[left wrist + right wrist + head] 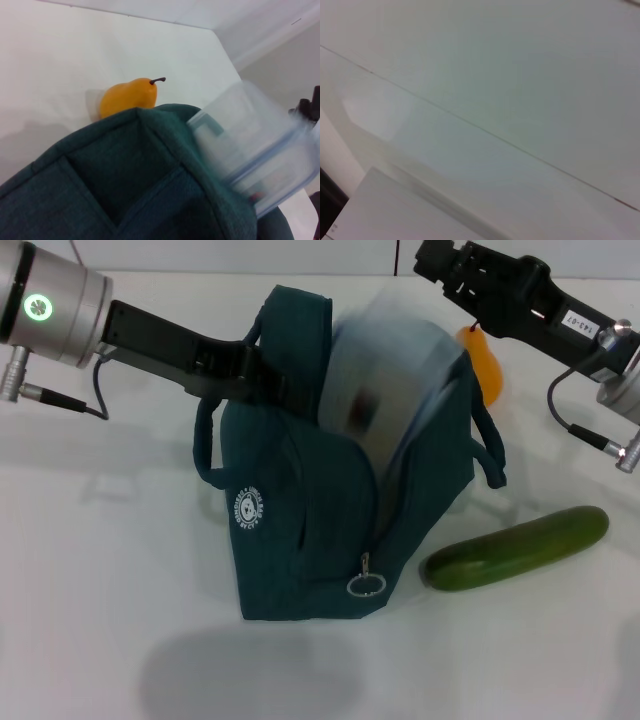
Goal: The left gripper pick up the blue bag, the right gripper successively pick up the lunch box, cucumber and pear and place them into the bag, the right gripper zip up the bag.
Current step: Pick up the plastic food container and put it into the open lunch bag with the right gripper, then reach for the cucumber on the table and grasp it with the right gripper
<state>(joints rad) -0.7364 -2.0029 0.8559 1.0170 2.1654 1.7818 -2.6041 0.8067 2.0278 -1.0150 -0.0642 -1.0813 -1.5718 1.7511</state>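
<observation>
The blue bag [320, 520] stands open on the white table [100, 570], its zipper ring [367, 585] hanging at the front. My left gripper [262, 378] reaches in from the left and is shut on the bag's near rim. The lunch box [390, 370] shows as a blur, tilted in the bag's mouth; the left wrist view shows the lunch box [255, 150] poking out above the bag's fabric [125, 175]. My right gripper [435, 265] is up at the back right, apart from the box. The pear [487, 362] sits behind the bag. The cucumber [515, 548] lies to its right.
The left wrist view shows the pear [127, 97] on the table just beyond the bag's rim. The right wrist view shows only pale flat surfaces. Bare table lies in front of the bag and to its left.
</observation>
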